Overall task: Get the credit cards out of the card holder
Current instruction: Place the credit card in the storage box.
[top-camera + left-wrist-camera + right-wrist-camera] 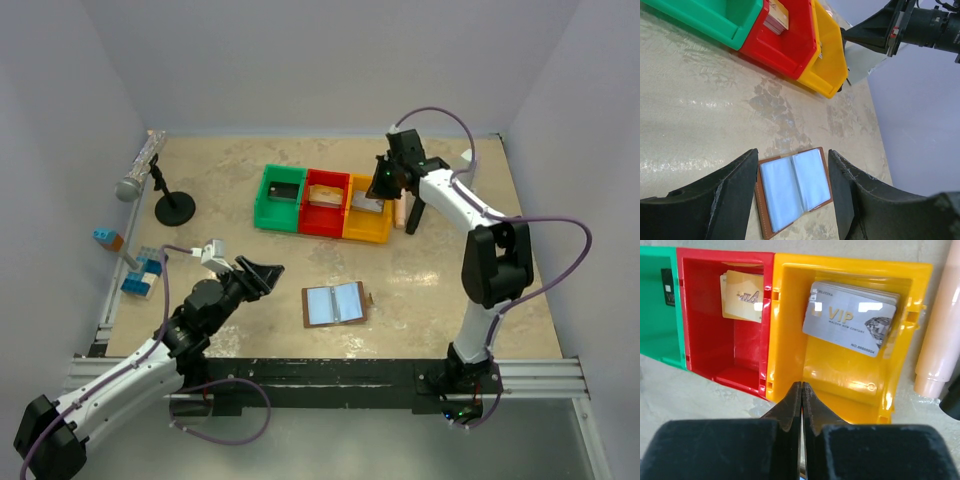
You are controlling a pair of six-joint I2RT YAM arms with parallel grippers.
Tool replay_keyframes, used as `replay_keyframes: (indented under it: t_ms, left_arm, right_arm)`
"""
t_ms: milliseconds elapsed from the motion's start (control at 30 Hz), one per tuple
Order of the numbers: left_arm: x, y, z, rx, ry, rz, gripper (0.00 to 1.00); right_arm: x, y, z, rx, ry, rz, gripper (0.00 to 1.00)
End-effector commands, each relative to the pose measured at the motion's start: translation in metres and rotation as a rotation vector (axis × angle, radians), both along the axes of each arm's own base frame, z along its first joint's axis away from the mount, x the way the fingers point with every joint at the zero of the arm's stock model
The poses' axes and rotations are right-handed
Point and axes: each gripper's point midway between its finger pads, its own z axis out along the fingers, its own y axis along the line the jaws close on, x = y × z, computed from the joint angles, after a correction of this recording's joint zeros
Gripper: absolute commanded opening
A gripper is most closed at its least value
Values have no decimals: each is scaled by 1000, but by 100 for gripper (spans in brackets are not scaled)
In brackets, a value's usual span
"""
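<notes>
The brown card holder point(336, 304) lies open on the table, its grey-blue sleeves up and showing no cards; the left wrist view frames it point(795, 187) between the open fingers. My left gripper point(262, 272) is open and empty, left of the holder. My right gripper point(381, 183) is shut and empty above the yellow bin point(790, 335). Silvery grey cards point(850, 316) lie stacked in the yellow bin, tan-gold cards point(742, 302) in the red bin point(705, 325), a dark card point(668, 286) in the green bin point(652, 330).
The three bins point(324, 203) stand in a row at the table's middle back. A beige cylinder point(940, 340) stands right of the yellow bin. A microphone on a stand point(150, 180) and toy blocks point(135, 270) are at the left edge.
</notes>
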Motion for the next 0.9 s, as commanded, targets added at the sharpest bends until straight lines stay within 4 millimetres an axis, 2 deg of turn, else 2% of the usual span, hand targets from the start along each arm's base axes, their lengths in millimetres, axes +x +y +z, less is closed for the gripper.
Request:
replay_keyframes:
  t_ms: [0, 167, 300, 633, 867]
  left_arm:
    - [4, -1, 20, -35, -44, 9, 62]
    - [6, -1, 26, -9, -38, 8, 62]
    - [7, 0, 31, -9, -47, 13, 62]
    - [8, 1, 27, 6, -30, 24, 62]
    - [9, 2, 28, 11, -28, 30, 62]
  right_arm:
    - [4, -7, -12, -139, 7, 16, 0]
    - [-1, -8, -37, -171, 87, 21, 0]
    - [-4, -7, -48, -174, 141, 22, 0]
    - [3, -11, -60, -219, 225, -35, 0]
    - [8, -13, -58, -242, 252, -45, 0]
